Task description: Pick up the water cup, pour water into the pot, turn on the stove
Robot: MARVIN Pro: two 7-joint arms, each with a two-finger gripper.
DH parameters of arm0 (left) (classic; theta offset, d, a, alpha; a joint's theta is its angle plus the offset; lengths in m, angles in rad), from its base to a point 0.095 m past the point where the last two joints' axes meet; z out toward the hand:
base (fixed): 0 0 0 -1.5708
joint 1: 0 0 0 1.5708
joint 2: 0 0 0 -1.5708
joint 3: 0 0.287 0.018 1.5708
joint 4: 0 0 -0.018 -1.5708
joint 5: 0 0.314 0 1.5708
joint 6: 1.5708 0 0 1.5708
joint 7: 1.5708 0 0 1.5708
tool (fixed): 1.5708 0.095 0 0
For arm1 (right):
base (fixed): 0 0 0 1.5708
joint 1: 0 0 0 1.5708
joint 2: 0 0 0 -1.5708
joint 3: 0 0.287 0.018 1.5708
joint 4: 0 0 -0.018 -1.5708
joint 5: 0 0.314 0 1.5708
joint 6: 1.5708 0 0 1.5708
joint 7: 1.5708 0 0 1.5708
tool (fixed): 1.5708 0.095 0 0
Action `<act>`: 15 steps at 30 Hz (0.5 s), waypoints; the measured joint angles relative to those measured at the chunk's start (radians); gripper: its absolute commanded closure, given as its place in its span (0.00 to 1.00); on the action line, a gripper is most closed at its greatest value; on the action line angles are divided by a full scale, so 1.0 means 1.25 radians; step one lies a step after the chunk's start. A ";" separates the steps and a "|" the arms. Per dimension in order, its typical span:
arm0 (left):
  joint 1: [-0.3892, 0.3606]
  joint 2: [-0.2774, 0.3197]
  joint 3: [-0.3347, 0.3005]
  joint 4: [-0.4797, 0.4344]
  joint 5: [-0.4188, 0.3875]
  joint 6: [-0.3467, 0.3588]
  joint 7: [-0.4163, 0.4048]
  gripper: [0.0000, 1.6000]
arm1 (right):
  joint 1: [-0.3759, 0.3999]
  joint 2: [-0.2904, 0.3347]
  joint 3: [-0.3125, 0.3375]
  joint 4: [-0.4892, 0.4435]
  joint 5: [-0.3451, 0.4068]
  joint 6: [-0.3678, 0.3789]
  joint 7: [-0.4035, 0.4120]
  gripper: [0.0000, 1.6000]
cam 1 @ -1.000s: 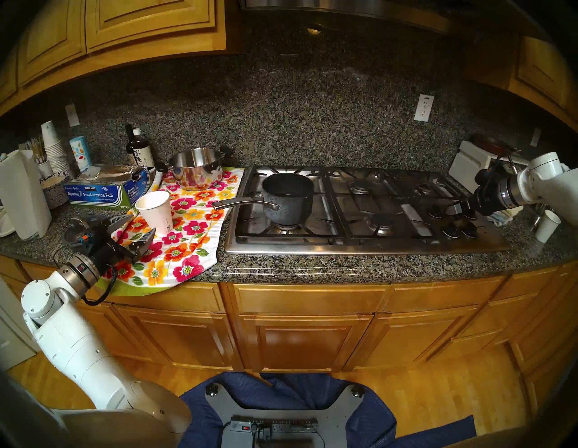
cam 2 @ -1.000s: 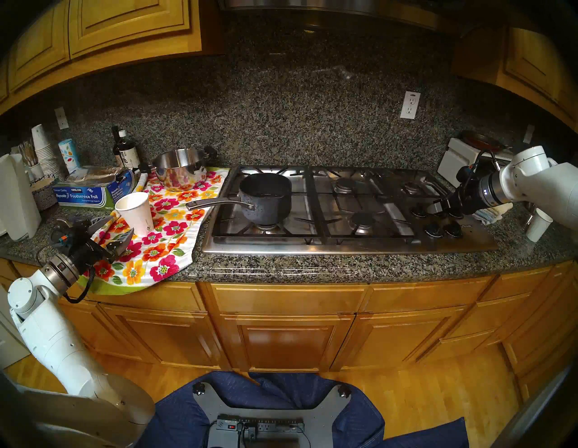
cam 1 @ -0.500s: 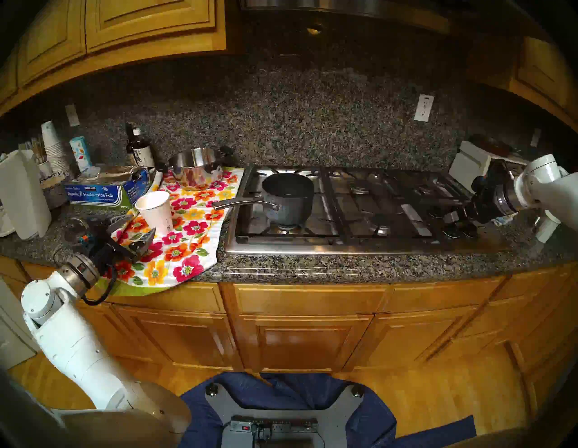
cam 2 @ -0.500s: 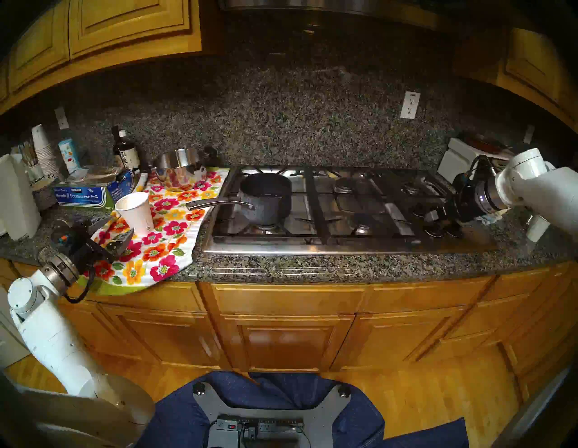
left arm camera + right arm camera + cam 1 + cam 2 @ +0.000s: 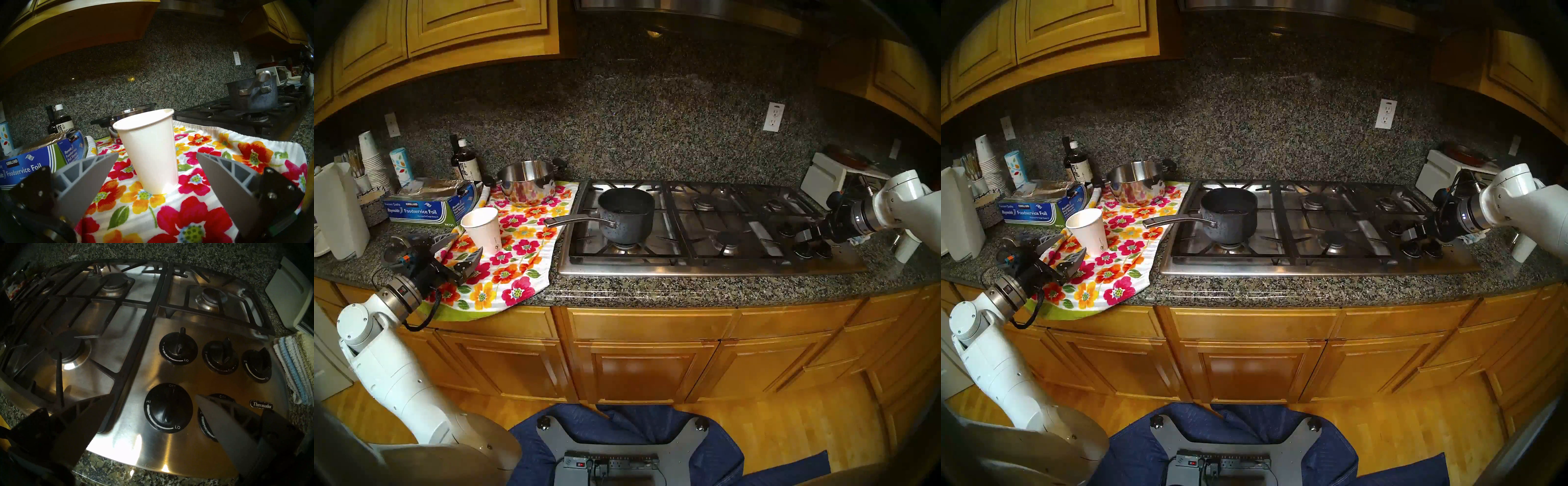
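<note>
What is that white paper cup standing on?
The water cup stands upright on a flowered towel spread over the granite counter. The patch of towel directly beneath its base is covered.

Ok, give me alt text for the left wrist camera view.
A white paper water cup stands upright on a flowered towel, framed between the open left end effector without contact. Behind it are a foil box, two dark bottles and a dark pot on the stove.
</note>
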 measured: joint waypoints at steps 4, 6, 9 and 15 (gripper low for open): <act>0.000 0.000 0.000 0.000 0.000 0.000 0.000 0.00 | -0.002 -0.001 -0.001 0.001 0.004 -0.009 -0.002 0.00; 0.000 0.000 0.000 0.000 0.000 0.000 0.000 0.00 | -0.005 -0.001 -0.002 0.001 0.006 -0.015 -0.002 0.00; 0.000 0.000 0.000 0.000 0.000 0.000 0.000 0.00 | -0.010 -0.001 -0.004 0.002 0.010 -0.024 -0.003 0.00; 0.000 0.000 0.000 0.000 -0.001 0.000 0.000 0.00 | -0.019 -0.004 -0.008 0.005 0.017 -0.039 -0.003 0.00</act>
